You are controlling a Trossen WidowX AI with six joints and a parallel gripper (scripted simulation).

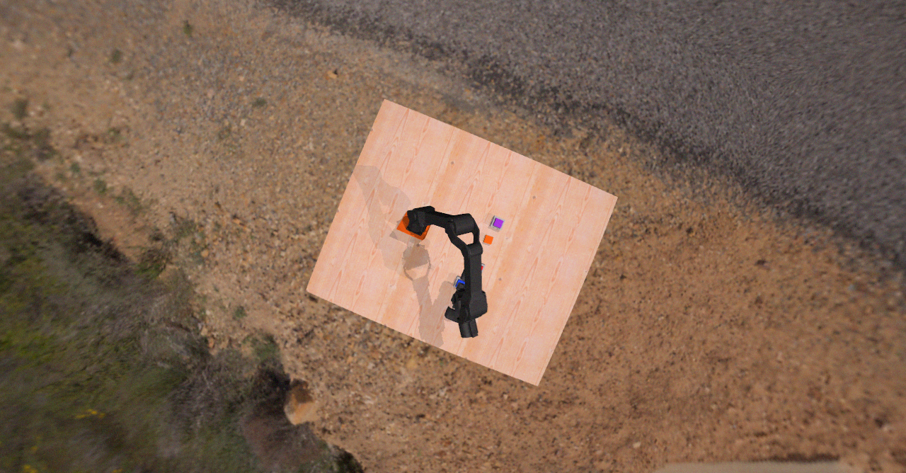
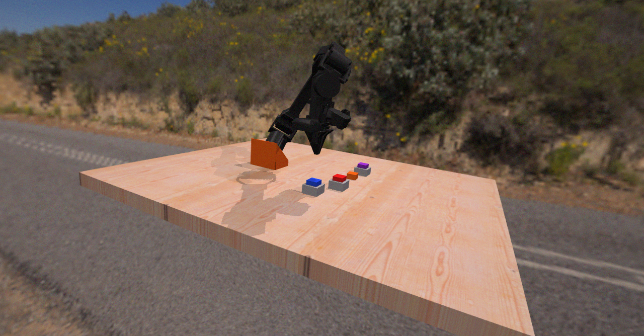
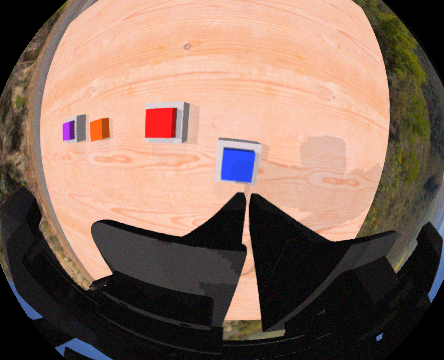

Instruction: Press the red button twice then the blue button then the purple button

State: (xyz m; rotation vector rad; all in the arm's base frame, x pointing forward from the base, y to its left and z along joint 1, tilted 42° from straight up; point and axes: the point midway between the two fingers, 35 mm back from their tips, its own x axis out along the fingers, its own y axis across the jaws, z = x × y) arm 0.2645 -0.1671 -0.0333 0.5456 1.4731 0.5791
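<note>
Tool (image 2: 317, 150) is pinched nearly shut with nothing in it, just a thin sliver of daylight between the two dark fingers in the wrist view. It's pointing straight down and hanging in the air above the table (image 2: 405, 226), not touching anything.

From the wrist camera the blue button (image 3: 238, 164) sits right past the fingertips, pretty much dead ahead of them and a hair to the left. From the exterior camera you can see there's a clear gap of air between the tips and the blue button (image 2: 313, 181), which is sitting up on its grey base.

Buttons run in a row: blue, then the red button (image 2: 339, 178) just beside it, then a small orange block (image 2: 351, 175) with no grey base, then the purple button (image 2: 363, 165) at the far end. In the wrist view that row goes leftward, with red (image 3: 161, 123) near the blue one, and the orange block (image 3: 100, 130) and purple (image 3: 68, 131) well off to the left edge.

Arm's orange base (image 2: 267, 154) is over on the far side of the table, well apart from the buttons. From the top view the arm (image 1: 470, 260) covers most of the blue and red buttons.
</note>
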